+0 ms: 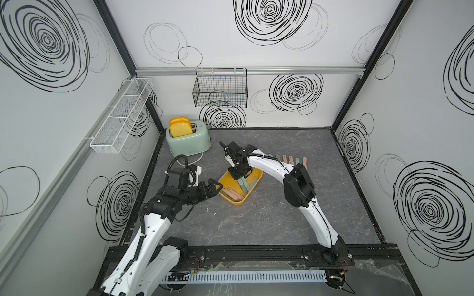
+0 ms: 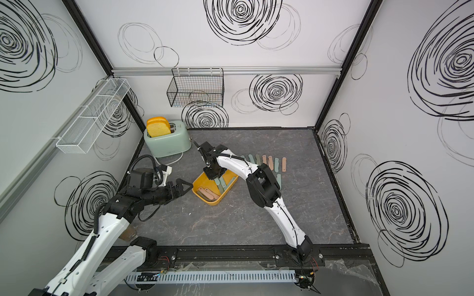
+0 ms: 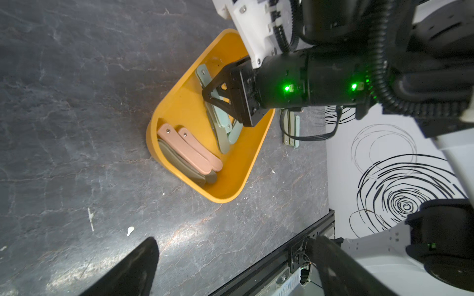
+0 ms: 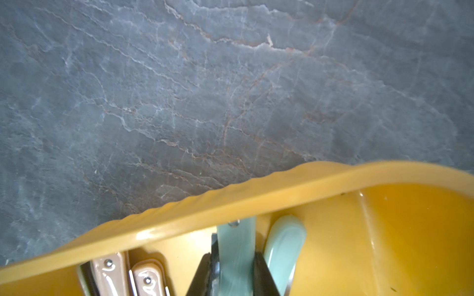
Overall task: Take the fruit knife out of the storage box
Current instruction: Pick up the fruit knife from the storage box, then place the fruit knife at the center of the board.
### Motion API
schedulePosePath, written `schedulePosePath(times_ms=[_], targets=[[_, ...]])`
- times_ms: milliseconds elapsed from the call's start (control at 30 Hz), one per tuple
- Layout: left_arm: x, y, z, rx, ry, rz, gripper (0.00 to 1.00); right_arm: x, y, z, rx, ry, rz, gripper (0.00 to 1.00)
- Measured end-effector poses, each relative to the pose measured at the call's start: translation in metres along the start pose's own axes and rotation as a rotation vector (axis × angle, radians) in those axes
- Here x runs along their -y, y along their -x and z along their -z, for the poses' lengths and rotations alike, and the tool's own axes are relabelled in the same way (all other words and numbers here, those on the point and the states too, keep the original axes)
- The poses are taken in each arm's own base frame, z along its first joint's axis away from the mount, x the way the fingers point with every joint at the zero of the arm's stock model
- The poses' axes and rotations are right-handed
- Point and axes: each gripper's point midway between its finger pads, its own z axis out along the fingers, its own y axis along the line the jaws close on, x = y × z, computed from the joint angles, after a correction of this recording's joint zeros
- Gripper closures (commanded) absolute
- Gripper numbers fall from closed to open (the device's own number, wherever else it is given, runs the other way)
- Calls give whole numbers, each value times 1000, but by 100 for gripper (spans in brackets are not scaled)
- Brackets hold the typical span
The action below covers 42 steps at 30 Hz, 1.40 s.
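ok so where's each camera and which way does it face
Top views: high in front, looking down toward the back wall; left arm, right arm, box between.
Left wrist: on the left arm, facing the box across the table; left pincer open at the edge.
Right wrist: on the right arm, close over the box rim; right pincer shut on a green knife.
Shared: both wrist views show box, pink knives, right pincer.

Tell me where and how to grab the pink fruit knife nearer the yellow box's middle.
Pinch the pink fruit knife across its narrow width at mid-length, straight down from above. It lies flat atop the olive knives, its inner long edge free; the second pink knife hugs the other edge, so probably wedge a finger between.
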Motion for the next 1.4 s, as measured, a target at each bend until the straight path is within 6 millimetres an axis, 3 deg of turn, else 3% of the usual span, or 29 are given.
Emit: schedulePosePath(times_ms=[400,633,833,1100,1267,1400], targets=[[12,-5,-25,-52,-11,-22,2,-1,-3,4,-20,53,-37,88],[23,-9,-42,-79,-28,-46,2,9,3,33,20,76,-79,88],[40,-17,-64,-127,-46,-82,2,42,-9,67,48,69,-159,88],[83,-28,-98,-193,-100,-161,2,110,-43,101,90,25,-307,88],[102,-38,-120,-238,-120,-201,2,144,-75,108,94,-9,-388,87],[111,-49,-135,-274,-128,-224,2,161,-106,98,65,-27,-435,87]])
